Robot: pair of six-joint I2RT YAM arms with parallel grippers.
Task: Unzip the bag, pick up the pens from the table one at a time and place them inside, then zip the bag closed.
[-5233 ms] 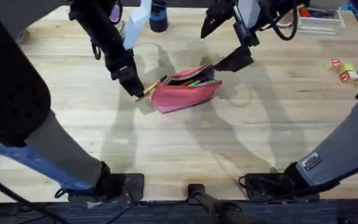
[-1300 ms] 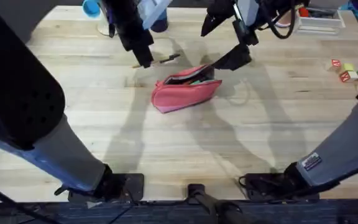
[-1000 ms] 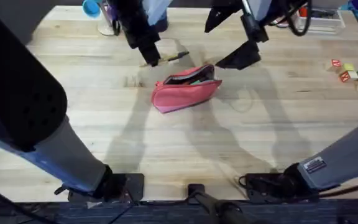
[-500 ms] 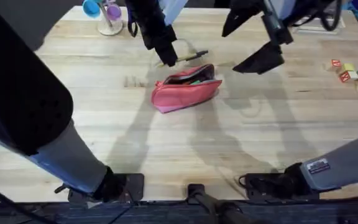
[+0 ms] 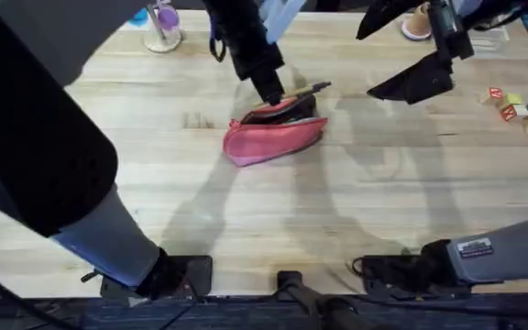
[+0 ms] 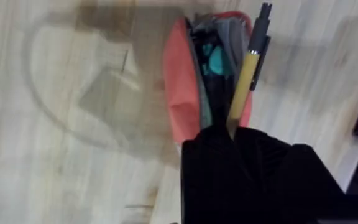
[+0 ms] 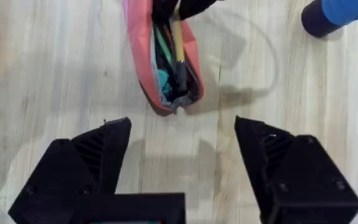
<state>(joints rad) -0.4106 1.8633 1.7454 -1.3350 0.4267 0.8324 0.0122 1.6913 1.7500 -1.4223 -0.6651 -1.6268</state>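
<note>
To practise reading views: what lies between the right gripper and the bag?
Bare table: the right wrist view shows plain wood between the right gripper and the bag.

table (image 5: 246, 220) pale wood planks, visible grain, smooth matt; bag (image 5: 273, 139) coral-pink cloth, soft matt, grey lining; yellow-orange pen (image 6: 246, 74) smooth plastic, black tip slightly glossy; gripper fingers (image 7: 272, 155) black matt plastic

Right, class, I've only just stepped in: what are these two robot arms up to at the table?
The left end effector grips the yellow-orange pen and holds it over the open mouth of the coral-pink bag, which lies unzipped on the table. Something green is already inside the bag. The right end effector hangs open off to the side, holding nothing. The zip is not yet closed.
</note>
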